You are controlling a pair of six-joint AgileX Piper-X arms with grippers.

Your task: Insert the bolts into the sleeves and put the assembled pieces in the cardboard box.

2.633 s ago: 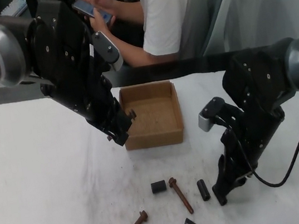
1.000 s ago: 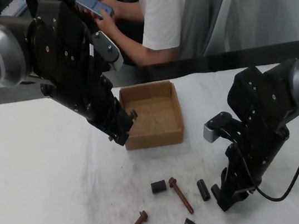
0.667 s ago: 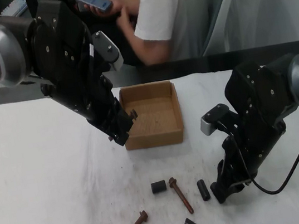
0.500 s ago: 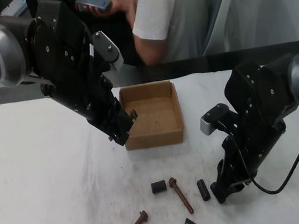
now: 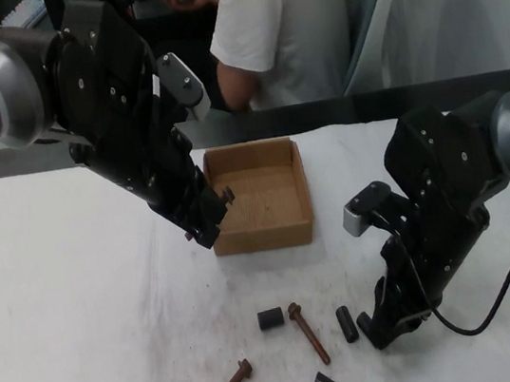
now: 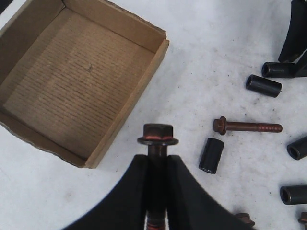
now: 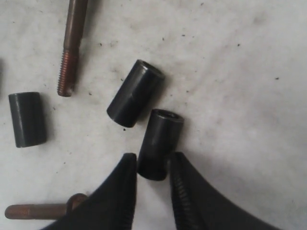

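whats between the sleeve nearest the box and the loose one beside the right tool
A loose bolt lies between that sleeve and the other sleeve beside the right tool, touching neither, as the high and left wrist views show.

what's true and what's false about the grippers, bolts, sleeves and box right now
The fingers of the left gripper grip a rusty brown hex-head bolt: true.
The fingers of the right gripper hold a bolt: false; they pinch a black cylindrical sleeve.
A bolt lies inside the brown cardboard box: false; the loose bolts lie on the white bench.
A second black sleeve lies right beside the pinched one: true.
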